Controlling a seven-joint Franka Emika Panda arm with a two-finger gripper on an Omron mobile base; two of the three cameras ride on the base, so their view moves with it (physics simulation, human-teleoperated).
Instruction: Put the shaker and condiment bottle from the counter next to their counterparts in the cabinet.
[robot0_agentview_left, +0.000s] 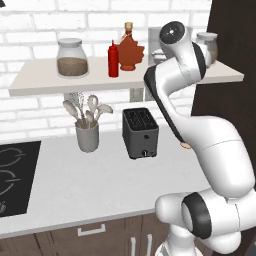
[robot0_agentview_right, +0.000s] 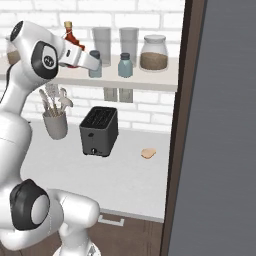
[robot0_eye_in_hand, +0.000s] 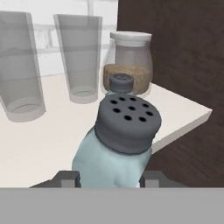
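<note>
The hand (robot0_eye_in_hand: 109, 178) pinches the small pale blue-grey translucent shaker with a grey perforated metal cap (robot0_eye_in_hand: 120, 140) by its lower body, one dark fingertip on each side. The held shaker sits over the long pale off-white open shelf board (robot0_agentview_right: 150, 80), with its identical twin shaker (robot0_agentview_right: 125, 65) just beyond it and the glass storage jar of brown grains (robot0_agentview_right: 154, 52) further along toward the shelf's end. The two tall clear drinking glasses (robot0_agentview_right: 101, 45) stand behind the twin, against the white brick wall. Whether the held shaker's base already rests on the shelf cannot be told. Hazard, as a judgement: if the fingers spread while the base is above the board or tipped, the shaker is likely to topple, roll toward the near edge and drop to the worktop (robot0_agentview_right: 130, 175). A further push forward could knock the twin over or drive it into the glasses. The held shaker's long axis runs from base to cap; the cap points up, and the axis looks near upright in the right base view. The small all-red plastic squeeze bottle (robot0_agentview_left: 113, 60) already stands on the shelf, just beside the flat orange-red maple-leaf syrup bottle (robot0_agentview_left: 131, 52).
</note>
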